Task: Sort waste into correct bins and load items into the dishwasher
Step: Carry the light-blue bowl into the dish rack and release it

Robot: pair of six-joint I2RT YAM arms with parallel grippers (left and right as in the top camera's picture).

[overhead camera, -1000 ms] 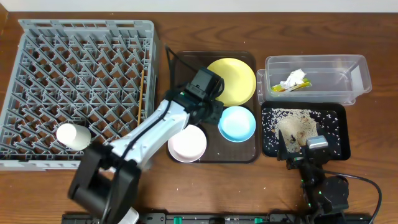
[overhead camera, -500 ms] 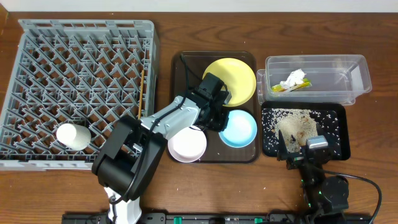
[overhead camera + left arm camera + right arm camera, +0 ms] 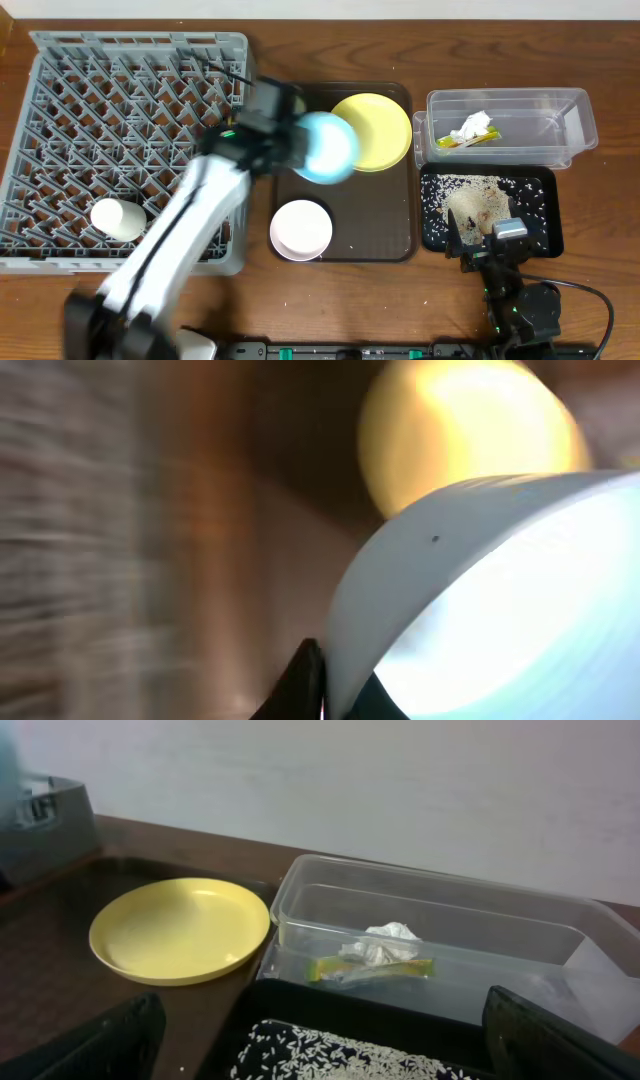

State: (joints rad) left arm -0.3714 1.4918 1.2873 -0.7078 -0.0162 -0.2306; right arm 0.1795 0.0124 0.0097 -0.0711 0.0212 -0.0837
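Note:
My left gripper [image 3: 294, 146] is shut on the rim of the light blue bowl [image 3: 326, 147] and holds it in the air over the left part of the brown tray, blurred by motion. In the left wrist view the fingertips [image 3: 312, 678] pinch the bowl's wall [image 3: 480, 580], with the yellow plate [image 3: 460, 440] behind. The yellow plate [image 3: 372, 130] and white bowl [image 3: 301, 229] lie on the brown tray. The white cup [image 3: 117, 219] lies in the grey rack [image 3: 100, 100]. My right gripper [image 3: 488, 243] is open and empty at the black tray's front edge [image 3: 325, 1055]. I cannot make out the chopsticks.
The clear tub [image 3: 575, 120] holds the white paper scrap [image 3: 474, 124] and the orange-and-green wrapper [image 3: 462, 141]. The black tray [image 3: 545, 190] holds rice crumbs [image 3: 480, 200]. The brown serving tray [image 3: 380, 235] sits between rack and bins.
My left gripper closed on the light blue bowl, lifted it off the brown tray's right front and carried it up and left toward the rack. The right arm has not moved.

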